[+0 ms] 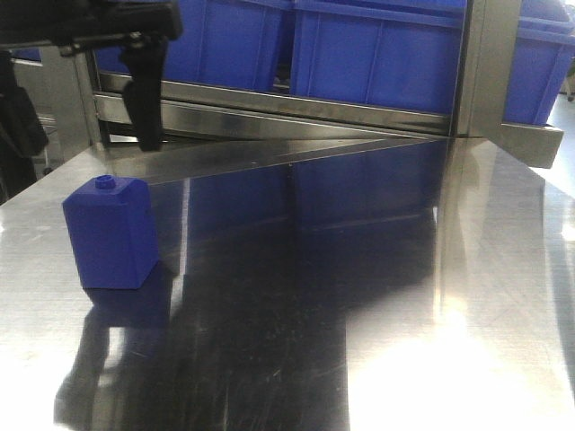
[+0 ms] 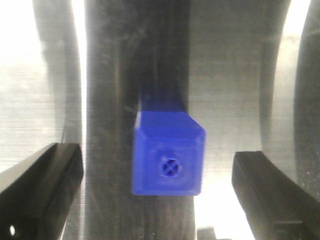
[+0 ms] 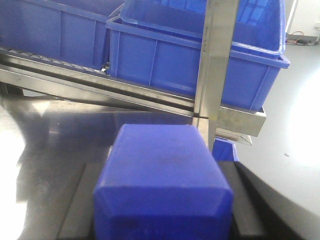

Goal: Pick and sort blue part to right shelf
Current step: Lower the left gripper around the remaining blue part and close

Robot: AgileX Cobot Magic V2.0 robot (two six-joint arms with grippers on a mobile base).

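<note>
The blue part (image 3: 162,180) fills the right wrist view, a solid blue block with sloped shoulders. My right gripper (image 3: 162,205) is shut on it, dark fingers (image 3: 250,200) pressed against both sides. It is held above the steel table, facing the shelf. A different blue block with a small round knob (image 1: 112,233) stands on the table's left. My left gripper (image 1: 145,126) hangs above and behind it. Seen from above, that knobbed block (image 2: 167,155) lies between the open left gripper (image 2: 158,162) fingers (image 2: 40,185), touching neither.
Large blue bins (image 1: 377,54) sit on a sloping steel shelf rail (image 1: 296,108) behind the table (image 1: 359,314). A steel upright post (image 3: 215,60) stands in front of the bins (image 3: 165,60) on the right. The table's right edge drops to the floor (image 3: 295,150).
</note>
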